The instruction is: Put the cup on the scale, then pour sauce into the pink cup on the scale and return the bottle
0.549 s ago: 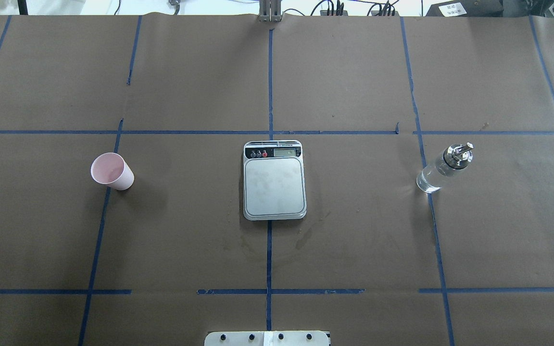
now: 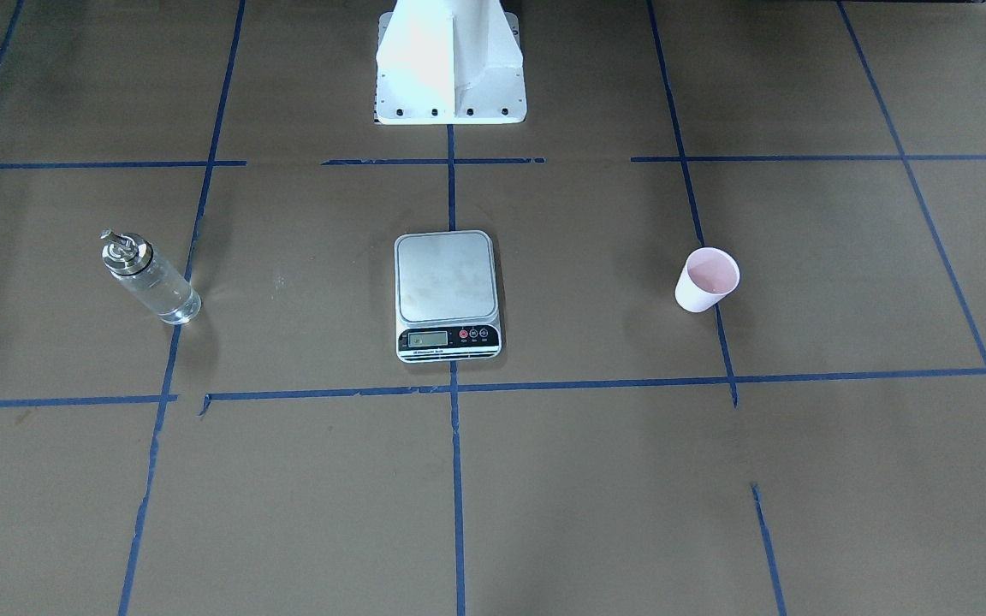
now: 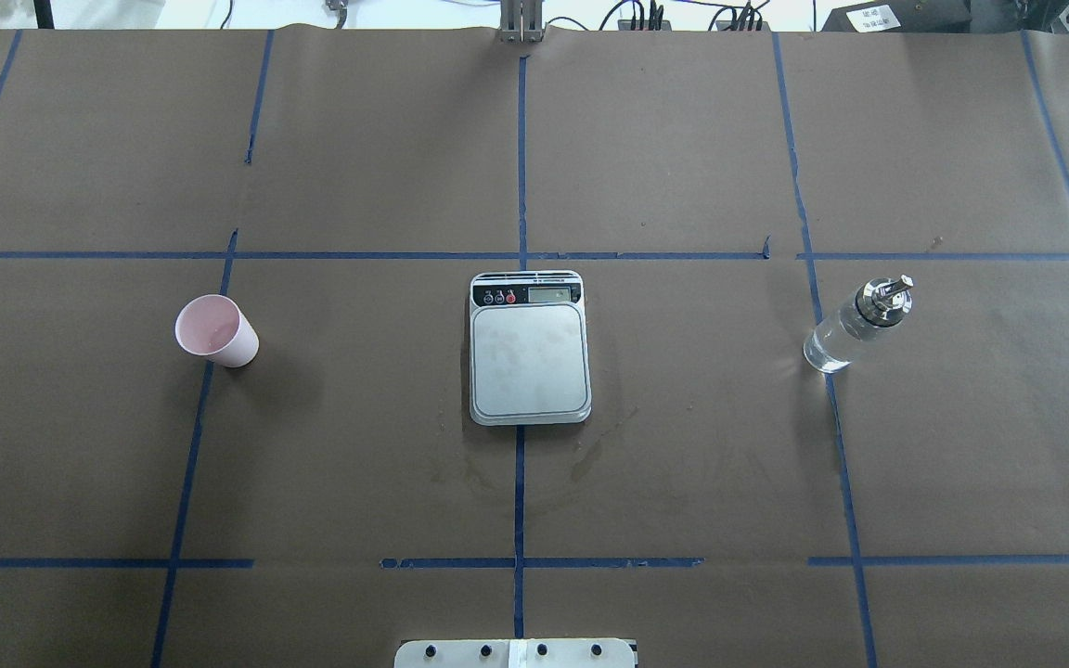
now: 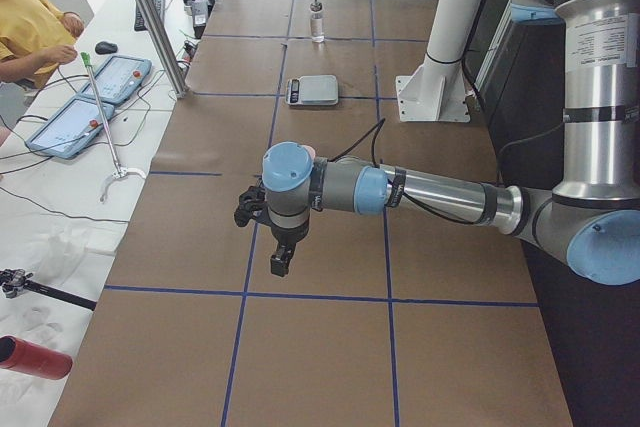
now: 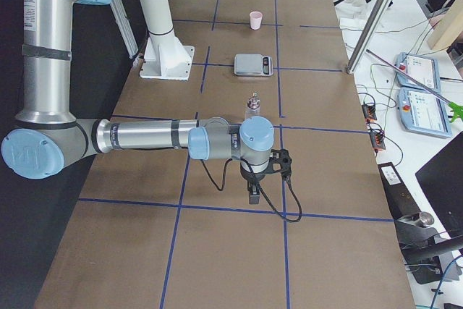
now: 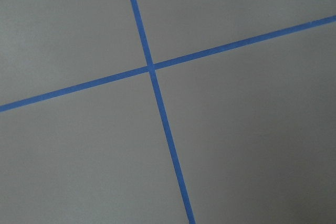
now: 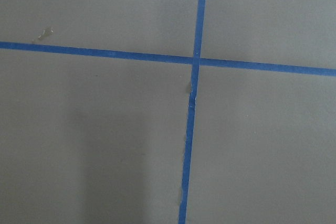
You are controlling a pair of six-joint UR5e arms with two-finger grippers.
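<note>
The pale pink cup (image 3: 216, 331) stands upright on the table's left side, apart from the scale; it also shows in the front view (image 2: 707, 280). The scale (image 3: 529, 362) lies at the centre with its steel plate bare. The clear glass bottle (image 3: 855, 325) with a silver cap stands upright on the right; the sauce inside barely shows. My left gripper (image 4: 279, 265) shows only in the exterior left view, high over the table's left end, far from the cup. My right gripper (image 5: 253, 195) shows only in the exterior right view, near the bottle (image 5: 252, 106). I cannot tell whether either is open or shut.
Brown paper with blue tape lines covers the table (image 3: 683, 445). The robot's white base plate (image 3: 516, 654) is at the near edge. Damp stains mark the paper in front of the scale. Operators' tablets (image 4: 90, 97) and a metal post (image 4: 150, 17) are beyond the far edge.
</note>
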